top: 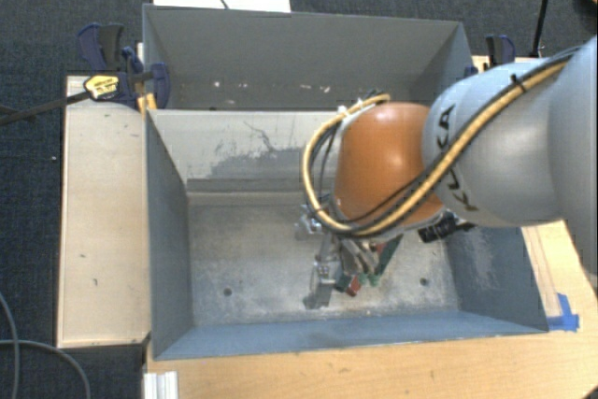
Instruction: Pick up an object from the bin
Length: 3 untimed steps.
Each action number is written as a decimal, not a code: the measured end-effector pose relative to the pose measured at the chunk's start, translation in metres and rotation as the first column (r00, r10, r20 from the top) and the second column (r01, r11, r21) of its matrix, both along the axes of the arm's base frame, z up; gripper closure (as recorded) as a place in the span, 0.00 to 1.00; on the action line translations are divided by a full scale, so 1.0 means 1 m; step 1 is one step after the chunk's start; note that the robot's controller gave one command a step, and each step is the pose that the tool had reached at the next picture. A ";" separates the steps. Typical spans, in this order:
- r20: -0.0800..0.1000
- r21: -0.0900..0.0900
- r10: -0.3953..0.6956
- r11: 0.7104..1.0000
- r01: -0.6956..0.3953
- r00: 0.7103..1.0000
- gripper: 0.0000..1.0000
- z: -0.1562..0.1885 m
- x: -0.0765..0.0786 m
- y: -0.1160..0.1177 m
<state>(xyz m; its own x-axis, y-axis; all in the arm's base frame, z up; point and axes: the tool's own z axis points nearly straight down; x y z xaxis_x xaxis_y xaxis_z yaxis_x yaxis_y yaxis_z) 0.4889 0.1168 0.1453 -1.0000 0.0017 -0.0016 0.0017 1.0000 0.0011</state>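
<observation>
My gripper hangs low over the bin floor, near the middle of the front wall, and most of it is hidden under the wrist. A small red and green thing sits just to its right, close to the floor and partly covered by the wrist. I cannot make out whether that thing is gripped or only lies beside the gripper.
The arm reaches in from the right, and its orange cover and cables hide the middle of the bin floor. The bin's sloped grey walls rise on all sides, with the front wall close to the gripper.
</observation>
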 end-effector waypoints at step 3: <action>0.002 -0.001 0.397 0.918 -0.397 0.918 0.00 -0.031 0.036 -0.109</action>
<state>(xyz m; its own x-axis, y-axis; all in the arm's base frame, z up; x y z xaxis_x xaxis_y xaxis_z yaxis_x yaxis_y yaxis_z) 0.5245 0.0081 0.1145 -0.9184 -0.3956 -0.0036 -0.3956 0.9184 -0.0003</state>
